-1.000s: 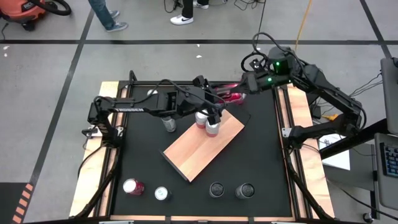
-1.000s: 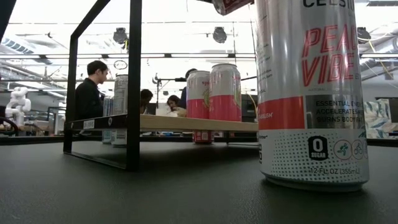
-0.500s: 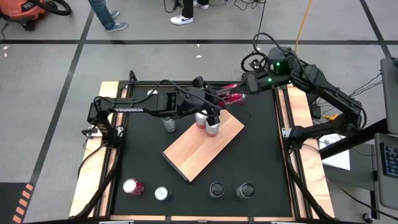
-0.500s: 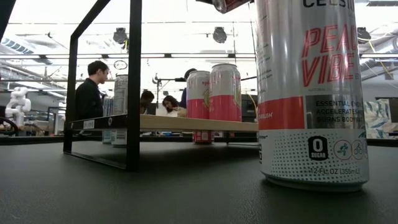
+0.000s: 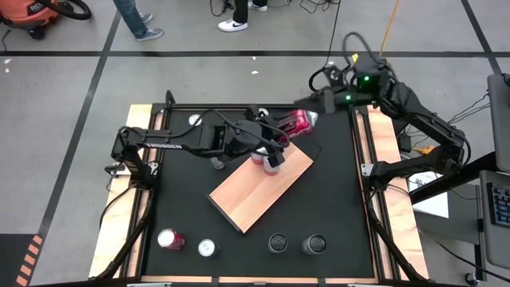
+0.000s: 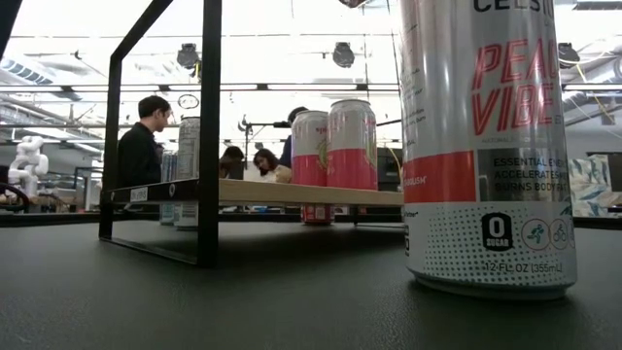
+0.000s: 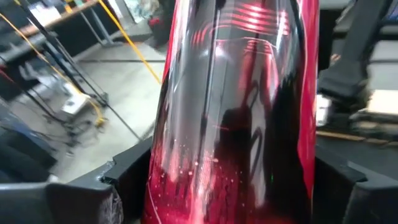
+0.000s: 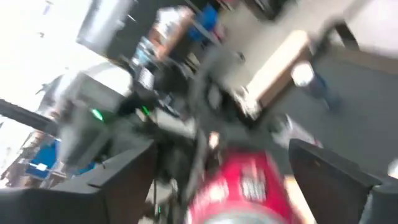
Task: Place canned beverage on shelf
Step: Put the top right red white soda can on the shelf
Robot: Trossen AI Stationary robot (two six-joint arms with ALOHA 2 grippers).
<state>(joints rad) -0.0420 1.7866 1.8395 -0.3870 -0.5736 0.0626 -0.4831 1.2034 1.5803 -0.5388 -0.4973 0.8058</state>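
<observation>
The red can (image 5: 300, 121) is in the left gripper (image 5: 285, 130). It lies on its side there, over the far right corner of the shelf (image 5: 255, 195). Its top points far and right. In the left wrist view the can fills the space between the two dark fingers (image 7: 74, 193), and they pinch it on both sides.

The shelf is a light wooden board, turned at a slant in the middle of the black table (image 5: 335, 199). Two pink cans (image 6: 335, 144) stand on its far part, side by side, just beside the left gripper.

The right gripper (image 5: 311, 101) is just past the red can, on the far right, and does not touch it. Its fingers (image 8: 124, 177) are spread wide, and the red can shows between them with room on each side.

More cans stand on the table. A red-topped can (image 5: 170, 239) and a silver can (image 5: 208, 248) are at the near left. Two dark cans (image 5: 295, 243) are at the near right. Two more cans stand left of the shelf. A big white can (image 6: 486, 146) stands very close to the low camera.

People (image 6: 141, 146) are in the room behind the table.
</observation>
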